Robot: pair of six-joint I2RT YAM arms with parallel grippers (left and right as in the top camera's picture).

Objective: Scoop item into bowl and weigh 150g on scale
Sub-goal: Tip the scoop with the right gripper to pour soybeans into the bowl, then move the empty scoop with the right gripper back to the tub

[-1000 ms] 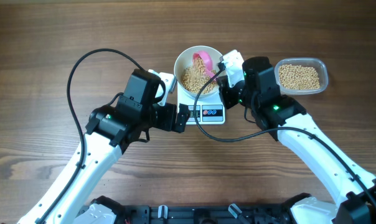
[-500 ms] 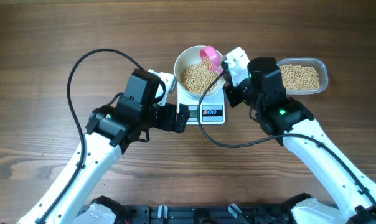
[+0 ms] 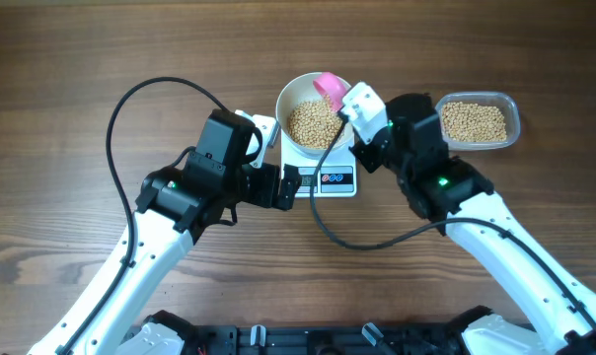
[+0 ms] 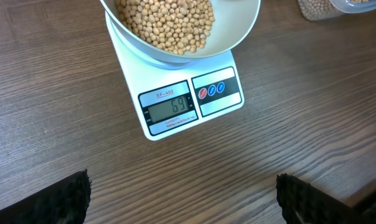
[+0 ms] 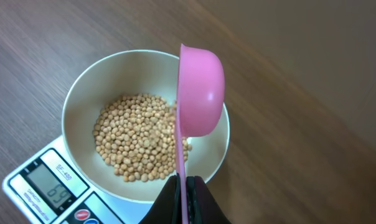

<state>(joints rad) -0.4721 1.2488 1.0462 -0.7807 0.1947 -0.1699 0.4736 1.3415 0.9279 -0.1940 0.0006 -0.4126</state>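
The white bowl (image 3: 290, 99) stands on the scale (image 3: 335, 180) and holds a heap of beans (image 3: 313, 123). The scale's display (image 4: 170, 106) reads 69. My right gripper (image 5: 185, 186) is shut on the thin handle of a pink scoop (image 5: 200, 93). The scoop is turned on its edge above the bowl's far right rim (image 5: 220, 134), over the beans (image 5: 135, 137). Its inside is hidden. My left gripper (image 4: 185, 199) is open and holds nothing, high over the bare table just in front of the scale (image 4: 194, 93).
A clear plastic tub (image 3: 476, 120) of more beans sits to the right of the bowl, behind my right arm. A black cable (image 3: 130, 118) loops over the table at the left. The rest in view is wooden tabletop.
My right gripper has drawn the pink scoop from above the beans in the bowl up to the far right rim. The left arm has not moved.
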